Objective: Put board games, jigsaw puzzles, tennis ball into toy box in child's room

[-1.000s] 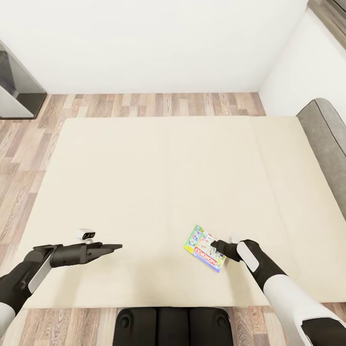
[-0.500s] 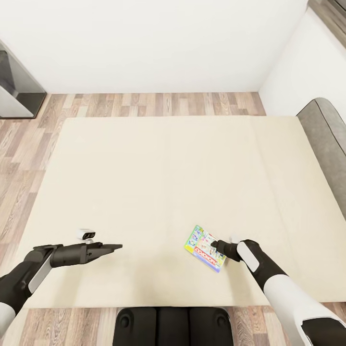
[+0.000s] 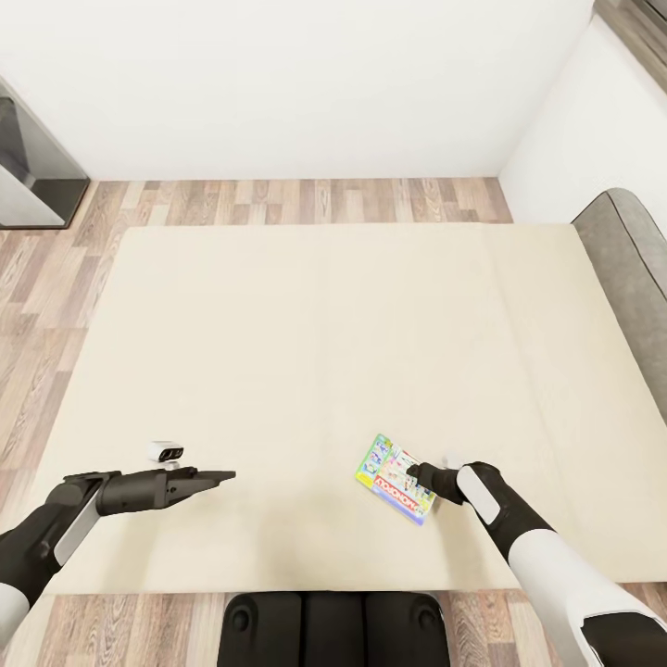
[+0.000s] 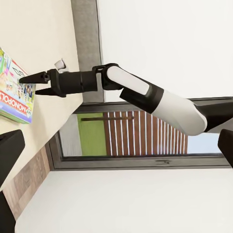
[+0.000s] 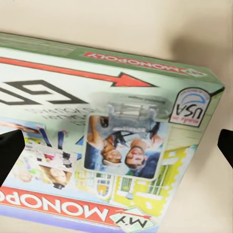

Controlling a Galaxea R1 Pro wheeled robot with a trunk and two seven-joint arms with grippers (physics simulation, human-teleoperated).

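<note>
A Monopoly board game lies flat on the beige bed, at five o'clock in the head view. The right gripper hovers at its edge, jaws open narrowly. The left gripper, at seven o'clock, is empty; I cannot tell its jaws' state. A grey headboard stands at three o'clock.

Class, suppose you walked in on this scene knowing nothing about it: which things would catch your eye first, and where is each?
First, the colourful board game lying flat on the wide beige bed, near its front edge and right of centre. The right hand hangs at the game's right edge, its fingers apart in the left wrist view. The left hand hovers over bare mattress on the left, well apart from the game.
</note>
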